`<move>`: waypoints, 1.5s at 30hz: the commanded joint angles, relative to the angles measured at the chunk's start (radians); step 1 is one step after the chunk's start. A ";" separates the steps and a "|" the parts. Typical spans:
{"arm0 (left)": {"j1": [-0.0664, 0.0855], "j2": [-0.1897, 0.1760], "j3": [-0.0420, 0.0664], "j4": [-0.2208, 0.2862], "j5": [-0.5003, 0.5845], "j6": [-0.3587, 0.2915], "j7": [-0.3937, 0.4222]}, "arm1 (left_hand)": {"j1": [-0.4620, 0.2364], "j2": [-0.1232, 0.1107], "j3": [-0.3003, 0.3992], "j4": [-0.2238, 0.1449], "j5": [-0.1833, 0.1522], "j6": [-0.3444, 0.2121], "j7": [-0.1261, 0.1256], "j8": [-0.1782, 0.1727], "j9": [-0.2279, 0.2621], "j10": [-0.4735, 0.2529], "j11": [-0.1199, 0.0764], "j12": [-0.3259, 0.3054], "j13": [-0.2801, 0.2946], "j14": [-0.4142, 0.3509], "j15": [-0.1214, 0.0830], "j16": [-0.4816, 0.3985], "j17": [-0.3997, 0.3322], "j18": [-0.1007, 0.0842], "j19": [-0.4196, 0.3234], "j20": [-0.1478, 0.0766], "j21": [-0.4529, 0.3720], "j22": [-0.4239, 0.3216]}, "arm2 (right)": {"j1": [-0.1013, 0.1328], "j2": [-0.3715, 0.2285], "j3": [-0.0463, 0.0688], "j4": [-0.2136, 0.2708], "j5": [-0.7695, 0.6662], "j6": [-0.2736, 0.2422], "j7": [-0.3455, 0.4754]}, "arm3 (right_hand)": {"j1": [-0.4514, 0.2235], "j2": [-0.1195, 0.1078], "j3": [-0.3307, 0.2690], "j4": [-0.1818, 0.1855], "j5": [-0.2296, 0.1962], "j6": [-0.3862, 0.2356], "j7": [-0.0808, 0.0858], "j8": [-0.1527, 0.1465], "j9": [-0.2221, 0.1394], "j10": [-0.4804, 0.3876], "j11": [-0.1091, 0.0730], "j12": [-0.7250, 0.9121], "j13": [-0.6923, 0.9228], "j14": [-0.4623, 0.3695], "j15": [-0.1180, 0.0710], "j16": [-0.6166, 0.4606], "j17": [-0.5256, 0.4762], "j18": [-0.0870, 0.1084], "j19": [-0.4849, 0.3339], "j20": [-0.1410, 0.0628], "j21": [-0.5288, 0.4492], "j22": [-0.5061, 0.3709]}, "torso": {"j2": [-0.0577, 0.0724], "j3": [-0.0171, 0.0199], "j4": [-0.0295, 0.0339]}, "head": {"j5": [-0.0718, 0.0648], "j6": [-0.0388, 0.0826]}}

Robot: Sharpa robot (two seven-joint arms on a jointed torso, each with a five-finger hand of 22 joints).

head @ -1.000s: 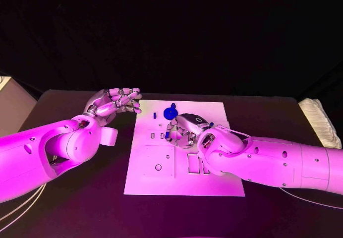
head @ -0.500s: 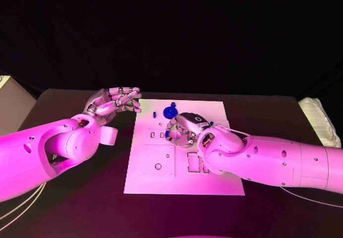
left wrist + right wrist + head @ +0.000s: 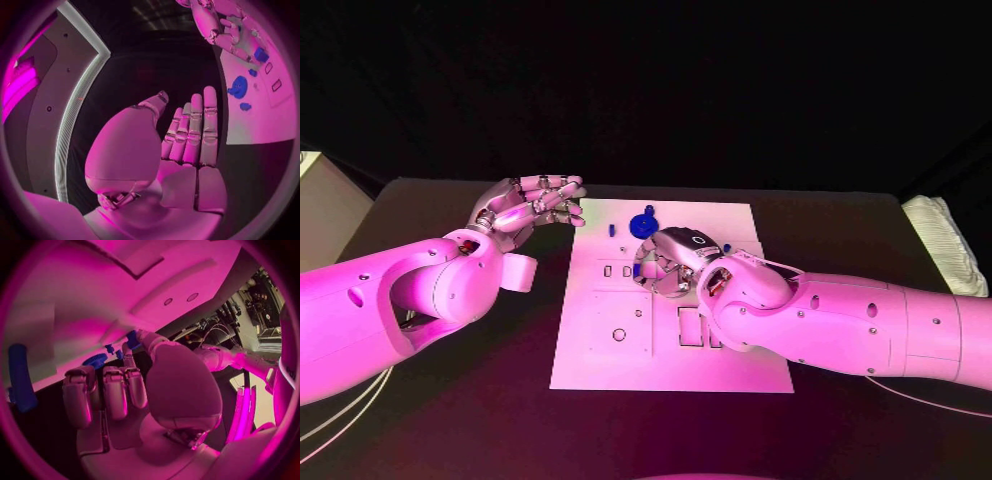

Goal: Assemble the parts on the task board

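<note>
1. Board first: the white task board [image 3: 596, 350] lies flat in the middle of the black table [image 3: 430, 420], its long axis running away from the robot toward the far edge.
2. Near the board's far end a round blue part [image 3: 643, 226] lies flat on the surface; the left wrist view shows its disc face [image 3: 238, 86] turned upward.
3. Just to the left of that disc, in the head view, a small slim blue part [image 3: 612, 231] sits on the board, its long axis along the board's length.
4. The left hand [image 3: 531, 207] hovers over the table just beside the board's far left corner. Its fingers [image 3: 195, 131] lie straight and pressed side by side, holding nothing.
5. The right hand [image 3: 675, 262] is lowered over the board's middle, palm down, close in front of the round blue part.
6. In the right wrist view most of its fingers [image 3: 114, 390] are curled in toward the palm, and a small blue part [image 3: 132, 339] shows at the tips of the thumb and one finger; I cannot tell whether it is pinched or merely touched.
7. A long blue bar [image 3: 19, 377] appears at the edge of the right wrist view, lying on the board.
</note>
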State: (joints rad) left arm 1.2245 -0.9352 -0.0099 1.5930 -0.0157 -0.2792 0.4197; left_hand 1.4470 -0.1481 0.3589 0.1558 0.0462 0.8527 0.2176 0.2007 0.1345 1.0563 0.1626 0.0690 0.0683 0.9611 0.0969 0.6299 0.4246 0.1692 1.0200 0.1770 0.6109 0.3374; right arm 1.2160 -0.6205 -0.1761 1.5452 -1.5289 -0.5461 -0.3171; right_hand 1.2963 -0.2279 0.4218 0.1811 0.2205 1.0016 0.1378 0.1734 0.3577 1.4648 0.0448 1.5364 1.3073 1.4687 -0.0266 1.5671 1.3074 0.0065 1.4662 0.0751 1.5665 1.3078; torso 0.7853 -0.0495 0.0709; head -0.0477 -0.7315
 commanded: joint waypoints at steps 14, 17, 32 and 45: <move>0.000 0.001 0.000 -0.001 -0.005 0.026 0.000 | -0.008 -0.003 0.002 -0.001 0.004 -0.004 0.011 -0.005 -0.001 -0.008 0.003 -0.002 -0.001 -0.007 0.001 0.007 0.001 0.010 -0.008 0.004 0.006 0.002 | -0.002 0.000 0.000 0.003 -0.019 0.006 0.001 | -0.012 -0.019 -0.036 0.010 -0.018 -0.034 0.008 -0.016 -0.006 0.062 0.017 -0.027 0.222 0.100 0.015 -0.001 0.253 0.000 0.094 0.014 -0.017 0.243 | 0.000 0.0008 0.0001 | -0.001 0.000; 0.000 0.002 0.000 -0.001 -0.005 0.025 0.000 | -0.008 -0.003 0.002 -0.001 0.004 -0.004 0.011 -0.005 -0.001 -0.008 0.003 -0.002 -0.001 -0.007 0.001 0.007 0.001 0.010 -0.008 0.004 0.006 0.002 | -0.002 -0.001 0.000 0.005 -0.021 -0.002 0.001 | -0.014 -0.020 -0.062 0.019 -0.044 -0.043 0.010 -0.020 -0.008 0.054 0.020 -0.038 0.216 0.099 0.018 -0.001 0.251 0.001 0.092 0.017 -0.020 0.241 | 0.000 0.0006 0.0000 | 0.000 0.000; 0.001 0.013 0.001 -0.025 -0.183 0.039 -0.182 | -0.100 -0.013 -0.046 0.063 0.004 0.026 -0.008 0.037 0.016 0.096 -0.028 0.104 0.048 0.096 -0.031 0.164 0.080 0.016 0.041 -0.016 0.096 0.047 | 0.019 -0.086 0.009 0.069 0.101 -0.128 0.145 | 0.072 0.018 -0.364 0.112 -0.067 -0.116 0.039 -0.081 -0.025 0.010 0.046 -0.090 0.177 0.097 0.041 -0.004 0.244 0.008 0.079 0.040 -0.048 0.218 | -0.007 0.0038 -0.0031 | 0.006 0.010; 0.066 0.102 0.001 -0.097 -0.608 0.191 -0.628 | -0.248 0.025 -0.067 0.136 0.005 -0.005 -0.089 0.364 0.304 0.031 -0.108 0.659 0.446 0.371 -0.105 0.706 0.645 -0.017 0.127 -0.085 0.521 0.429 | 0.104 -0.219 0.027 0.080 0.641 -0.149 0.448 | 0.147 0.064 -0.304 0.101 0.072 -0.077 0.024 -0.053 -0.012 -0.027 0.032 -0.134 0.144 0.086 0.027 -0.025 0.203 0.034 0.033 0.028 -0.147 0.137 | -0.036 0.0151 -0.0067 | 0.022 0.002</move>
State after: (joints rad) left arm 1.2804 -0.8459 -0.0095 1.5036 -0.4362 -0.1837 -0.0052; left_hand 1.2078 -0.1231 0.2898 0.2885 0.0542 0.8548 0.1300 0.5604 0.4318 1.0948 0.0555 0.7214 0.5099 1.3257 -0.0106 1.3314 1.0638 0.1692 1.1528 0.0880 1.1288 0.7634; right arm 1.3138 -0.8311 -0.1510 1.6302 -1.0917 -0.6589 0.0150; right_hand 1.4326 -0.1612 0.1140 0.2828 0.2888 0.9213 0.1614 0.1159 0.3447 1.4398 0.0771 1.4054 1.3073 1.4649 0.0093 1.5477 1.3080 0.0227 1.4662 0.1076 1.4228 1.3081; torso 0.7593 -0.0381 0.0645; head -0.0288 -0.7261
